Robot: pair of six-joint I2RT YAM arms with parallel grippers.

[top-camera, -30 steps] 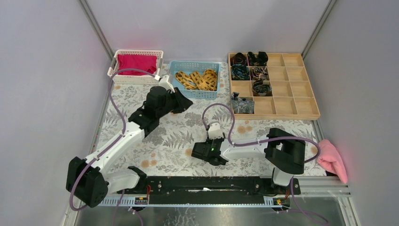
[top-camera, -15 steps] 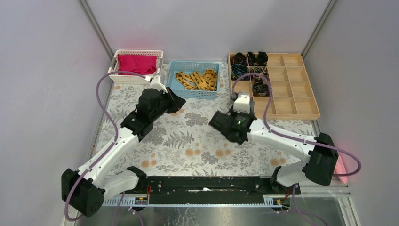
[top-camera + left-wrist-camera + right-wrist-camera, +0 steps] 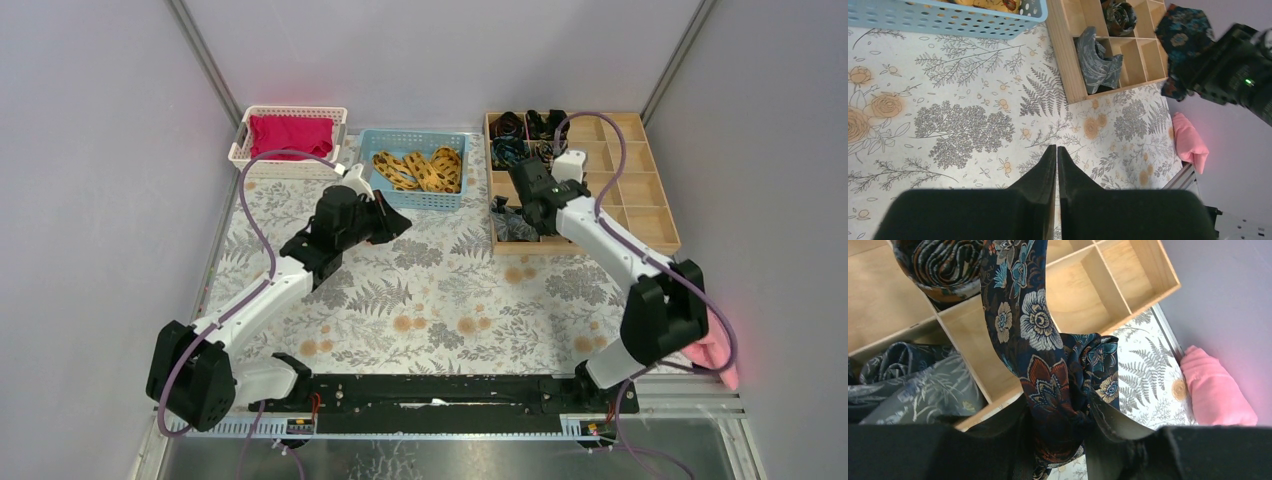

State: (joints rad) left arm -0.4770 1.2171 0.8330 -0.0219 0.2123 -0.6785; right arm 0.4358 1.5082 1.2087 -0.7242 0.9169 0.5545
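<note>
Item 1. Right pincer: closed on a floral tie, dark blue with pale and rust blossoms, bunched between the fingers. The tie hangs above the wooden tray, over its near-left corner, just beside the compartment with a grey tie.

Item 2. Left pincer: closed with fingers pressed together, holding nothing, above the patterned table, near the blue basket.

Item 3. Blue basket: contains yellow ties.

Item 4. White basket: holds red cloth, at the far left.

Item 5. Pink cloth: at the table's right edge.
</note>
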